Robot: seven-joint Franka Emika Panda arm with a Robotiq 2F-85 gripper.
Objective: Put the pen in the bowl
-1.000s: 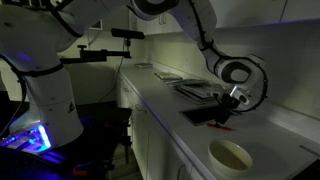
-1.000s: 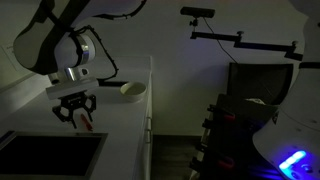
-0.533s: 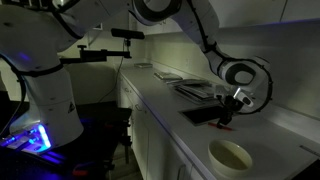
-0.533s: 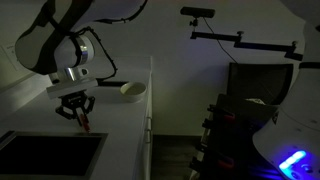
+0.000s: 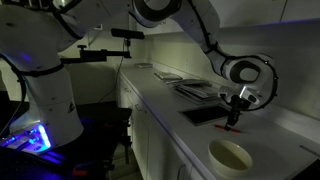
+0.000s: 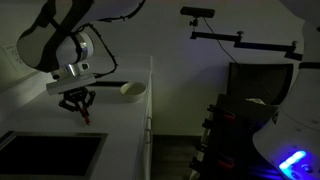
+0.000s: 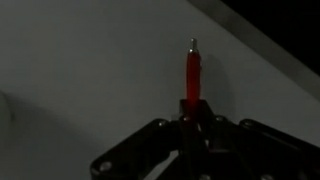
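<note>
The short red pen point(image 7: 192, 74) sticks out from between my fingers in the wrist view, its tip pointing away over the pale counter. My gripper point(image 7: 190, 122) is shut on its middle. In both exterior views the gripper point(image 5: 236, 110) point(image 6: 81, 108) point(image 5: 235, 117) hangs just above the counter with the pen point(image 6: 84, 114) held level in it. The cream-white bowl point(image 5: 229, 155) point(image 6: 131, 89) sits on the counter, apart from the gripper, and holds nothing.
A dark sink is set into the counter beside the gripper. Papers or trays point(image 5: 195, 89) lie further back. A camera stand point(image 6: 235, 38) and the counter edge point(image 6: 150, 120) are nearby.
The jaws have closed on the pen. The gripper has moved a little sideways, staying at the same height.
</note>
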